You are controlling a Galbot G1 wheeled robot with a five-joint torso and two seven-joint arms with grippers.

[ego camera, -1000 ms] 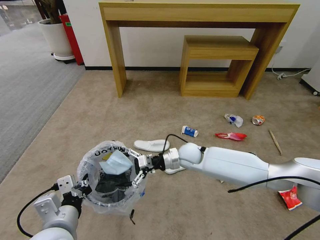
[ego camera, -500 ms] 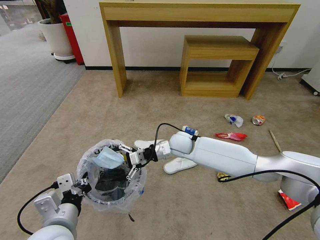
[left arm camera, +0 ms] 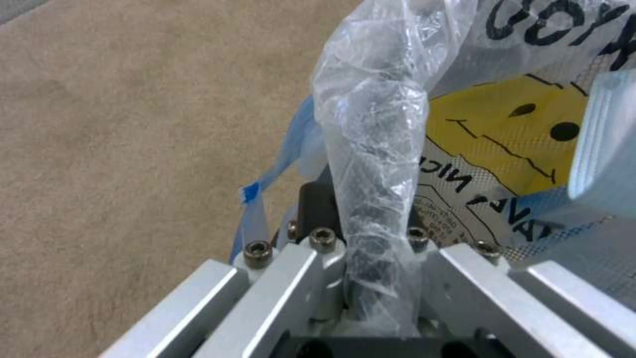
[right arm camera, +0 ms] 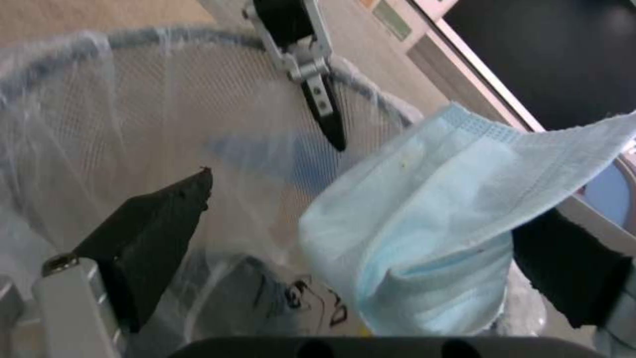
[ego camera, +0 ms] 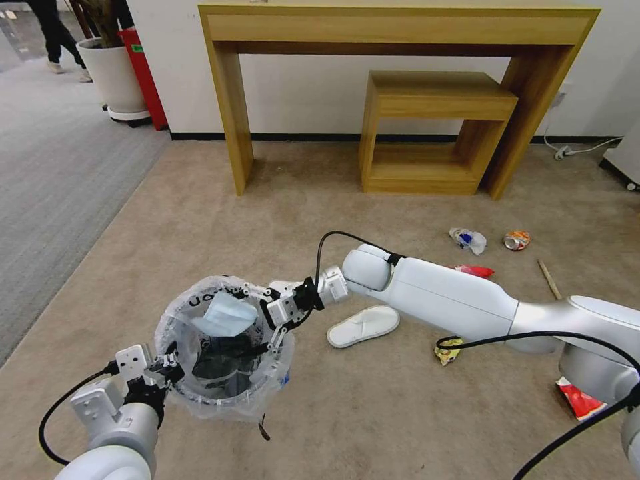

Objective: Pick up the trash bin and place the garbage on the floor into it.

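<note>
Mask first: your right end effector point(ego camera: 261, 321) has its fingers spread wide over the mouth of the trash bin point(ego camera: 223, 347), and the blue face mask point(ego camera: 225, 315) drapes against one black pad point(right arm camera: 570, 278) with the other pad standing clear of it, as the right wrist view shows. Half a second ago the mask sat slightly further left; it has now come a little to the right. Your right arm has also swung, so the nearer white slipper point(ego camera: 363, 326) lies fully uncovered on the floor point(ego camera: 373, 413), and a yellow wrapper point(ego camera: 449, 349) shows beside the arm's black cable.

Your left end effector point(ego camera: 163, 371) stays clamped on the bin's near rim (the left wrist view shows the rim point(left arm camera: 374, 199), wrapped in the clear liner, pinched between the fingers). The bin is in the same place as before.

Well apart on the carpet lie the small bottle point(ego camera: 468, 239), the crushed orange can point(ego camera: 517, 240), the wooden stick point(ego camera: 549, 279) and a red wrapper point(ego camera: 579, 399).
</note>
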